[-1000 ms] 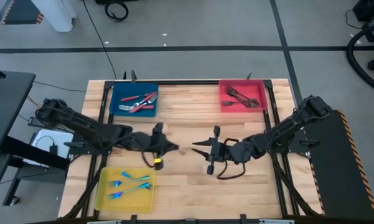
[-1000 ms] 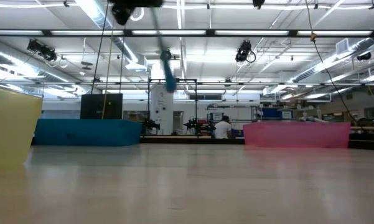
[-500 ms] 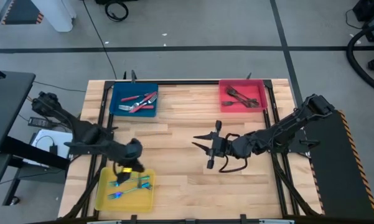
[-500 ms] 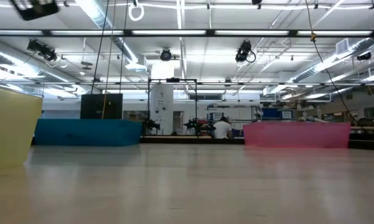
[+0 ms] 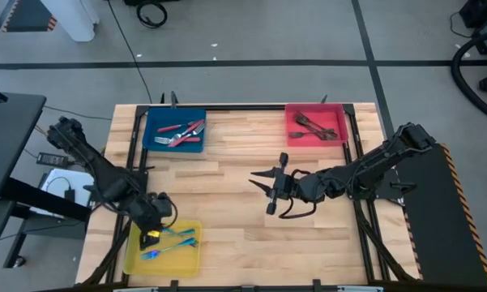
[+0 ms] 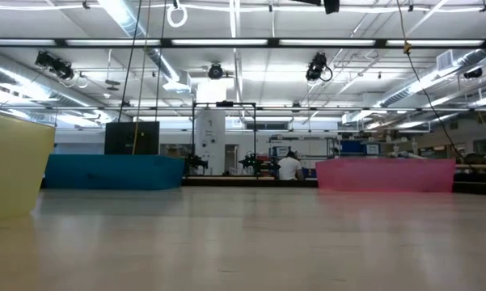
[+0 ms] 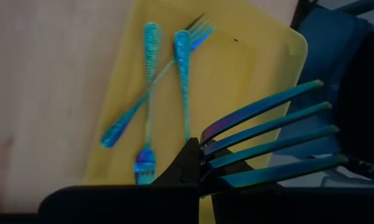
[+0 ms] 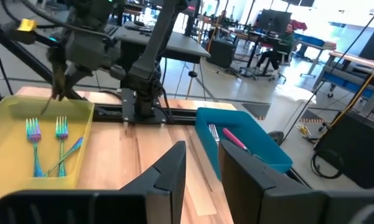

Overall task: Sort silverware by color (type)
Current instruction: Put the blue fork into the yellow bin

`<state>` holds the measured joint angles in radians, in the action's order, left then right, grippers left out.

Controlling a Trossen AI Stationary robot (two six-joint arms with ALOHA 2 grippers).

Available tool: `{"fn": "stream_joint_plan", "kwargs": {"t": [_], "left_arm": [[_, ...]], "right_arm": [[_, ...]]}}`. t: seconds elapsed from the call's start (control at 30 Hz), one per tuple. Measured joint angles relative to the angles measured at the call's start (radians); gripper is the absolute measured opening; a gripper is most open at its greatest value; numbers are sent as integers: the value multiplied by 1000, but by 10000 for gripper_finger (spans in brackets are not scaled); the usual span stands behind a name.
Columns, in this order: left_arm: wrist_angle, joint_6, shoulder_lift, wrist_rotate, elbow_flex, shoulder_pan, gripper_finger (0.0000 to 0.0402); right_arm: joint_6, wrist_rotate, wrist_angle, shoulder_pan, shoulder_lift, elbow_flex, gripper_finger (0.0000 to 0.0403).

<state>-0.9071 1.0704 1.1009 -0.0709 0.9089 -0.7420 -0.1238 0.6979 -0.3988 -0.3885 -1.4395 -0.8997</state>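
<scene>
Blue fork held over the yellow tray, ready to join its mates

The left gripper [image 5: 152, 236] is clamped narrow on a shiny blue fork [image 7: 271, 146] by its neck, the tines sticking out past the fingers, and hangs above the far-left part of the yellow tray [image 5: 134, 258], where more blue forks [image 7: 150, 93] already lie crossed on the floor. The right gripper [image 5: 269, 191] waits over the middle of the table, its fingers spread with nothing between them. Red-handled pieces [image 5: 181, 131] sit in the blue tray [image 5: 151, 120] and plain grey ones [image 5: 314, 125] in the red tray [image 5: 292, 113]. The fork looks light, stiff and slick, likely to pivot or slip in a two-finger pinch, so a hold on the flat of the handle near its balance point seems safest
</scene>
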Motion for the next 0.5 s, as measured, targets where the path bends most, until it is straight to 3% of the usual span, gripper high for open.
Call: {"fn": "stream_joint_plan", "kwargs": {"t": [0.3, 0.5], "left_arm": [[27, -41, 178, -3, 0, -37, 17], [30, -92, 223, -4, 0, -22, 60]], "right_arm": [[30, 0, 7, -9, 0, 0, 103], [52, 0, 8, -9, 0, 0, 103]]}}
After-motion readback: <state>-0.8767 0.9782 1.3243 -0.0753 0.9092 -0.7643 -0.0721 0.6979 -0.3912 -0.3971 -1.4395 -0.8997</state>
